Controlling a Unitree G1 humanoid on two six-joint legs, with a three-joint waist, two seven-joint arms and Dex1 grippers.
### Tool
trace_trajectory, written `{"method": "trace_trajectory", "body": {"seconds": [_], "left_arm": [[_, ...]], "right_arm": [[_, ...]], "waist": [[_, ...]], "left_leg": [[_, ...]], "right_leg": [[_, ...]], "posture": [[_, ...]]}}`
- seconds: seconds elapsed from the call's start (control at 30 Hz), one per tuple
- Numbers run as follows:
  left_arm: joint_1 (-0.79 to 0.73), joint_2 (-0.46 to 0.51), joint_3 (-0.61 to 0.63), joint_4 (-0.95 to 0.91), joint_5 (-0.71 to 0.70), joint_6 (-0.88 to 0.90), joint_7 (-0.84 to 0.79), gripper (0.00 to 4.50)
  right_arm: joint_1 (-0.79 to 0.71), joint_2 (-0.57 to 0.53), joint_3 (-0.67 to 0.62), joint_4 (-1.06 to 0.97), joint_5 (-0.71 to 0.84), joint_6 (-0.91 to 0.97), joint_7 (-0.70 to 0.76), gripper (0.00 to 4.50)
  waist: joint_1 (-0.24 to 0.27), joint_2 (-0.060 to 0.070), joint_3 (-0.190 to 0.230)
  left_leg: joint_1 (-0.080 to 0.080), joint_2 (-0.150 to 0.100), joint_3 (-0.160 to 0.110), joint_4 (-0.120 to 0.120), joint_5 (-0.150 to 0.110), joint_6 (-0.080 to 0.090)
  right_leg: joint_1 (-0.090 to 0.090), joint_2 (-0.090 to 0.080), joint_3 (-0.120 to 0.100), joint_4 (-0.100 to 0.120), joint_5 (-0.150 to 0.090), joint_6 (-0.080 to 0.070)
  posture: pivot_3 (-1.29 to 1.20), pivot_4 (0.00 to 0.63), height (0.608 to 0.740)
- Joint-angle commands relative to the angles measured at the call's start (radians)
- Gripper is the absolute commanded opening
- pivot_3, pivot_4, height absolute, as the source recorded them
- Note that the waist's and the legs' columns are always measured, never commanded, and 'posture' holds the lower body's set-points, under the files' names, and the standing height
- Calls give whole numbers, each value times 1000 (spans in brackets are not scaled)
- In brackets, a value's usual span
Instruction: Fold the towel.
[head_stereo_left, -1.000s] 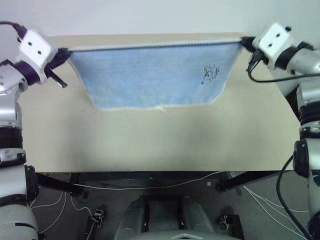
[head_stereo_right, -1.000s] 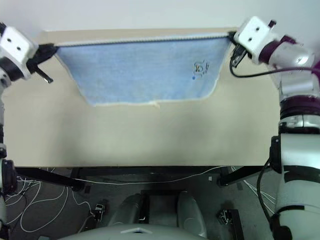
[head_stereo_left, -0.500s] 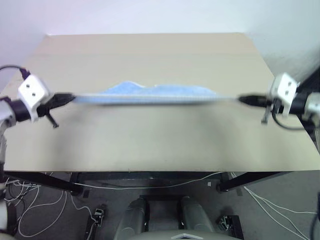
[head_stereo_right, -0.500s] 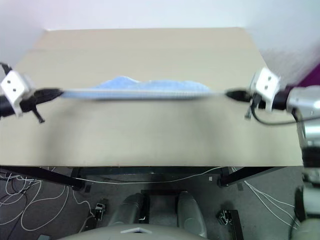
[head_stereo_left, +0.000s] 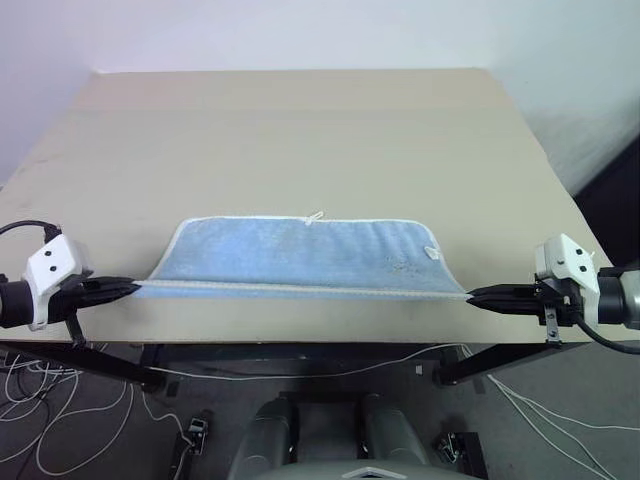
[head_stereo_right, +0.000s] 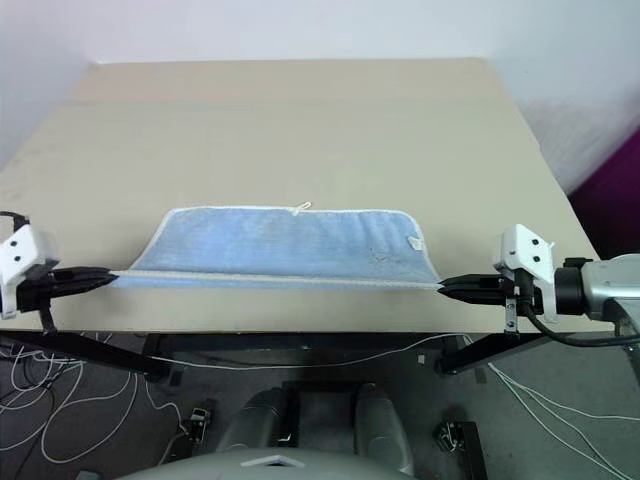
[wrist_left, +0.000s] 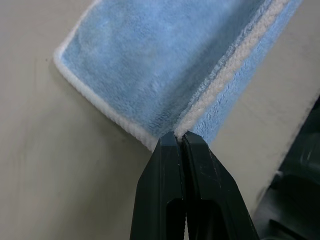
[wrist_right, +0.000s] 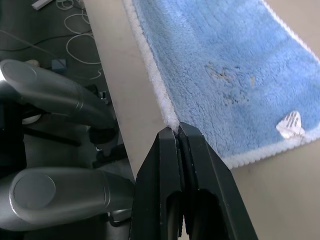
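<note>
I'm looking down at a bare beige table (head_stereo_left: 300, 130) on black legs. The light blue towel (head_stereo_left: 300, 258) is lying across its near part, far edge flat on the top, near edge running taut along the table's front rim. A white tag is sitting near its right corner.

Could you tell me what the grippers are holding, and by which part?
The towel: left gripper and right gripper each pinch a near corner.

Both arms reach out wide and low by the near edge of the table (head_stereo_left: 300, 120). The left gripper (head_stereo_left: 132, 288) and right gripper (head_stereo_left: 472, 296) point at each other, each pinched tight on a towel (head_stereo_left: 300, 262) corner.
</note>
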Motion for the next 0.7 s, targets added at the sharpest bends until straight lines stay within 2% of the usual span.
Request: {"method": "trace_trajectory", "body": {"seconds": [0.03, 0.3, 0.5, 0.7], "left_arm": [[-65, 6, -11, 19, 28, -6, 38, 0], [-418, -96, -210, 284, 208, -118, 190, 0], [-627, -175, -326, 523, 342, -244, 301, 0], [-751, -225, -393, 714, 425, -350, 382, 0]], "right_arm": [[-101, 4, 36, 44, -41, -33, -31, 14], [-436, 123, 259, 402, -281, -217, -120, 14], [-635, 212, 352, 696, -416, -352, -182, 14], [-740, 267, 383, 887, -486, -461, -210, 14]], "waist": [[4, 0, 0], [18, 0, 0], [16, 0, 0], [13, 0, 0]], "left_leg": [[0, 0, 0, 0, 0, 0], [-1, -1, 0, 0, 0, 0], [-2, -2, 1, 1, 0, 0], [-3, -2, 1, 1, 1, 0]], "right_leg": [[0, 0, 0, 0, 0, 0], [-3, 2, -1, 0, 0, 0], [-4, 3, -1, 3, 0, 0], [-5, 3, -1, 3, 0, 0]], "posture": [[0, 150, 740], [0, 150, 740], [0, 150, 740], [0, 150, 740]]}}
